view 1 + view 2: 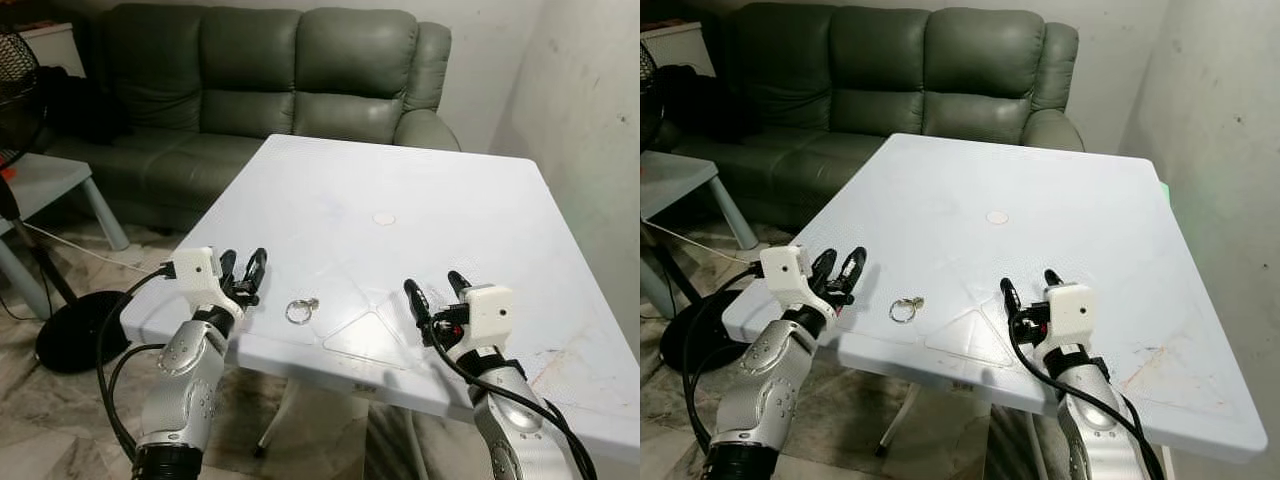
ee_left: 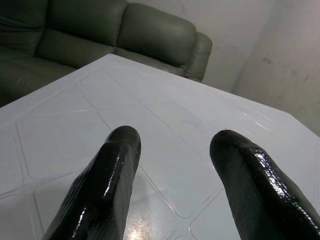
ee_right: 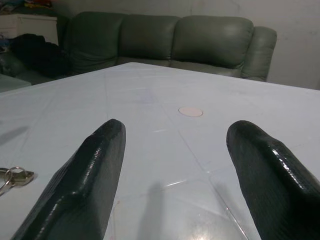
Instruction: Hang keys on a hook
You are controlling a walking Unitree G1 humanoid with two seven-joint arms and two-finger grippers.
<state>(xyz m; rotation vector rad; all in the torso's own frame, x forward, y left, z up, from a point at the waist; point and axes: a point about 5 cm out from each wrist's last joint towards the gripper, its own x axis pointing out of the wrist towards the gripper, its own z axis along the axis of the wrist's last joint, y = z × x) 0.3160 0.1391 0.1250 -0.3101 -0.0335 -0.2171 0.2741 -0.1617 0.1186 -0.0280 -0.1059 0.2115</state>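
Lying flat near the table's (image 1: 480,200) front edge, the keys (image 1: 302,310) sit at 3 o'clock from the left gripper (image 1: 246,272). Both grippers, right (image 1: 438,293) included, are spread open and empty. Judged light, stiff, slippery metal; best pinched across the ring.

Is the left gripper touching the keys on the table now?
Apart. In the left eye view, bare white table shows between the left gripper and the keys; its jaws are open and empty.

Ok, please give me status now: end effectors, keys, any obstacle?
Left end effector open, over table edge beside keys. Right end effector open, empty. Keys flat on white table, between both. No obstacle around them.
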